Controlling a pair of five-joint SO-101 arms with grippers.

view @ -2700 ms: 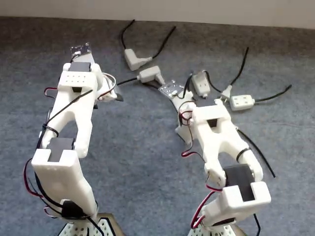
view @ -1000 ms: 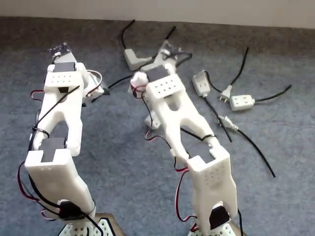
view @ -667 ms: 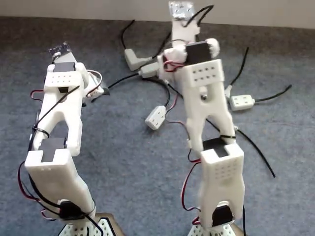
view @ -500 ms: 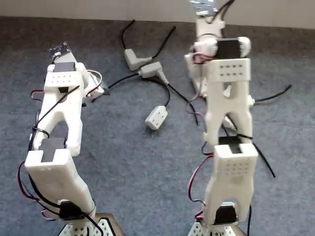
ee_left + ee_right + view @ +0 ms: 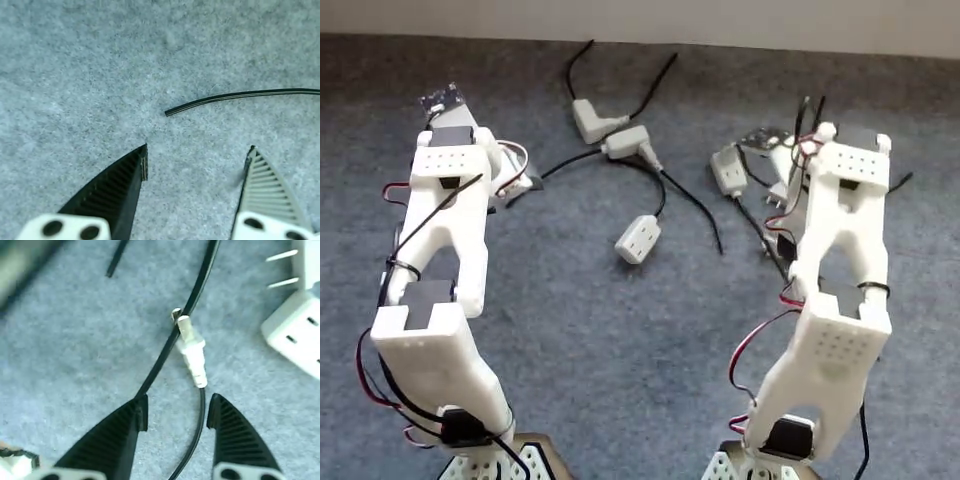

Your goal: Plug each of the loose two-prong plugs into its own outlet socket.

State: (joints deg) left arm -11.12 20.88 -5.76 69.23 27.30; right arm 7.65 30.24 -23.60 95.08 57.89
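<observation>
Grey felt across the whole desk point(image 5: 620, 330). Right gripper point(image 5: 177, 410) over it, fingers point(image 5: 125, 435) released and spread, grasping nothing. Just beyond the fingertips, flat on the felt: small white two-prong plug point(image 5: 192, 352) on a thin black cord point(image 5: 192, 440). Touched by neither finger. Roughly in line with the gap between them, prongs pointing away from the gripper, cord trailing back through the gap. Met at the prong end by a longer black cable point(image 5: 200, 280), slanting across toward the tip of one finger. Near the plug but apart from it, white block-shaped outlet socket point(image 5: 295, 335) with narrow slots showing, and close to that the two bare metal prongs point(image 5: 281, 270) of another white plug.

Left gripper point(image 5: 197, 155) over plain felt, one black ridged finger and one pale grey one parted likewise, holding nothing. Ahead of the tips, the cut end of a short black wire point(image 5: 240, 95), clear of both fingers.

Seen from above: white rectangular outlet block point(image 5: 639, 239) mid-desk between the two arms, well apart from each; white angled plug point(image 5: 588, 120) and white straight plug point(image 5: 623, 146) close together toward the far edge; white boxy adapter point(image 5: 727, 170) just beside the right arm's wrist.
</observation>
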